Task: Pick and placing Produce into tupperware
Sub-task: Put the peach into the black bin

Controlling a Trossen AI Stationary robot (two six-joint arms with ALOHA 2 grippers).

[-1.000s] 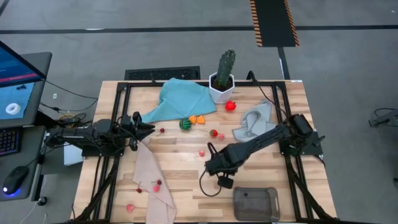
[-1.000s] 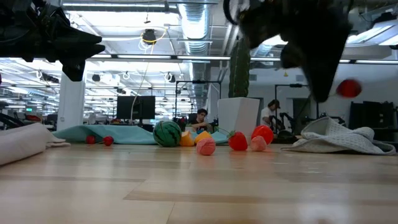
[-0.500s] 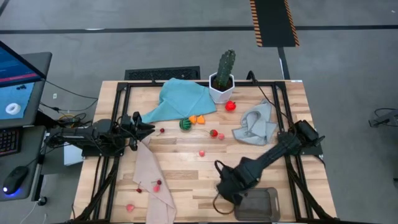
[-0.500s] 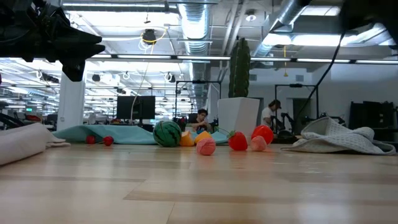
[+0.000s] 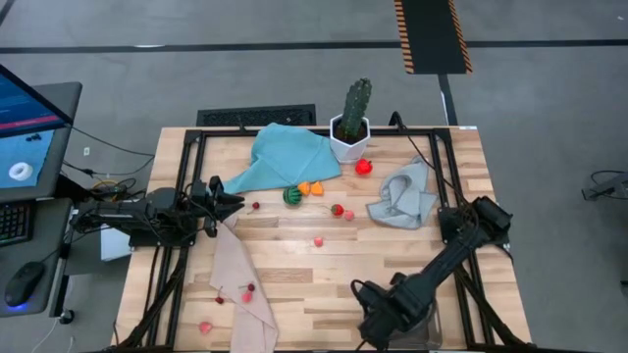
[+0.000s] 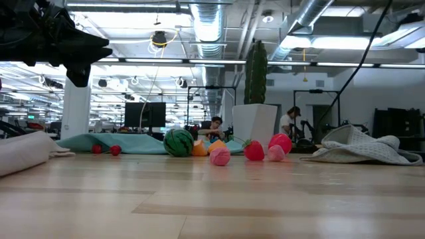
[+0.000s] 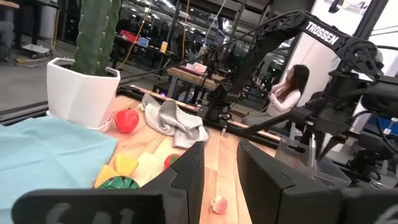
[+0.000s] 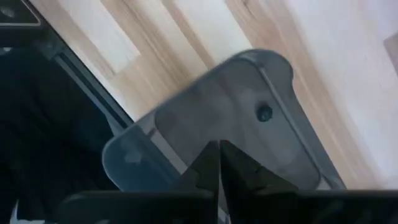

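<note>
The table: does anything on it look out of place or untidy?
Yes. Three cloths lie crumpled, not folded: a teal cloth, a grey cloth and a beige cloth. Most of the toy produce is scattered among them, outside the tupperware.

We see a grey concrete floor (image 5: 549, 118) around the wooden table (image 5: 294, 279), with a black-and-yellow striped strip (image 5: 430, 34) beyond its far edge. A lit monitor (image 5: 25, 123) stands off the left edge. Behind, an open office: exposed ducts (image 6: 206, 20), ceiling lights, a white column (image 6: 74, 113), seated people (image 6: 214, 126).
</note>
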